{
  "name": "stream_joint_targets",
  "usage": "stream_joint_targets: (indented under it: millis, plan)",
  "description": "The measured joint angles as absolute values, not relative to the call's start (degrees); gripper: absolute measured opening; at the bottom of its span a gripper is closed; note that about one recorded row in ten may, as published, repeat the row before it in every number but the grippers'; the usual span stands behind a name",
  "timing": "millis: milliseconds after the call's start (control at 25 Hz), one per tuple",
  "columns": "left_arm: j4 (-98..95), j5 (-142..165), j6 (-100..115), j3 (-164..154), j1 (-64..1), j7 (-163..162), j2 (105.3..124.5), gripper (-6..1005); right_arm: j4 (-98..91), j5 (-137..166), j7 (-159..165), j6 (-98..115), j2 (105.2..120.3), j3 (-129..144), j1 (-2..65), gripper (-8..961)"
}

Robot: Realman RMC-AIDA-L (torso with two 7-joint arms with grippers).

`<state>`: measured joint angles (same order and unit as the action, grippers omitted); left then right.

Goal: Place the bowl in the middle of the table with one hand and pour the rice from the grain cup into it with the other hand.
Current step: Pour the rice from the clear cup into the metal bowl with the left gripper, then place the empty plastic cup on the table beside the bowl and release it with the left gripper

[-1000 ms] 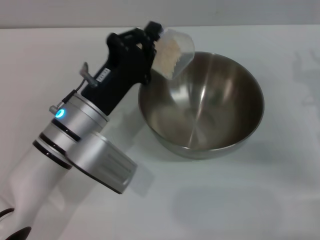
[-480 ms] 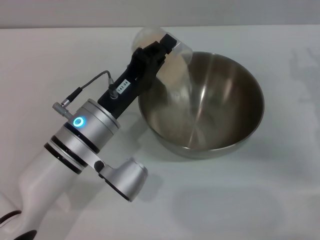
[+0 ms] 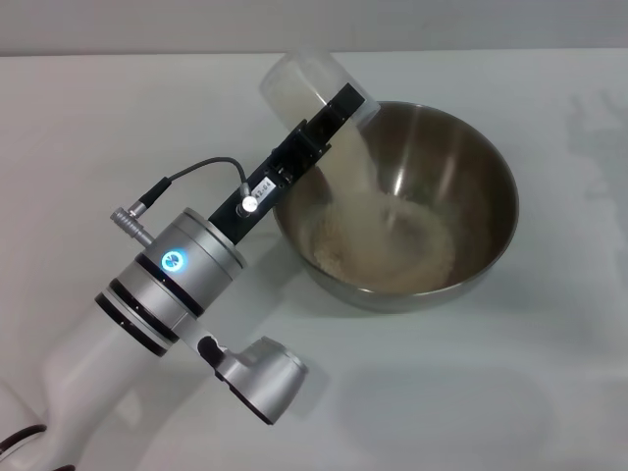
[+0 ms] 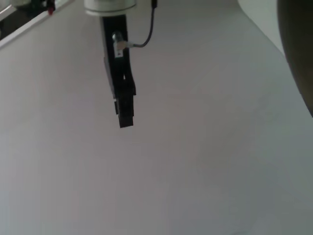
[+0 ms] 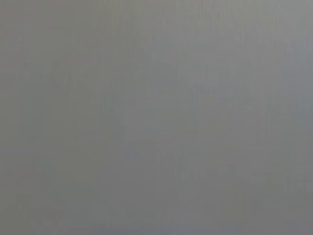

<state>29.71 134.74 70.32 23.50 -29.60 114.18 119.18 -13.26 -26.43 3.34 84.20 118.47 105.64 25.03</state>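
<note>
The steel bowl stands on the white table, right of centre. My left gripper is shut on the clear grain cup and holds it tipped, mouth down, over the bowl's far-left rim. Rice streams from the cup and lies in a loose pile on the bowl's bottom. The bowl's dark outer wall shows at the edge of the left wrist view. The right gripper shows in the left wrist view, and the right wrist view shows only flat grey.
My left forearm reaches across the table's left half from the near-left corner. The table's far edge runs along the top of the head view. Bare white table surface fills most of the left wrist view.
My left wrist has rolled and tipped the grain cup further over the bowl. The rice is running out of the cup and now lies in a loose pile on the bowl's bottom. The bowl has not moved.
</note>
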Motion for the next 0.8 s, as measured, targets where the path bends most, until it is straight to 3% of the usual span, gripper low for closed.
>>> stream_joint_targets:
  millis: [800]
  plan:
    - [29.7,135.53,71.21,22.91,-29.49,119.98,119.18,19,-12.92,-26.55,2.81,84.2,118.47,105.64,25.14,379]
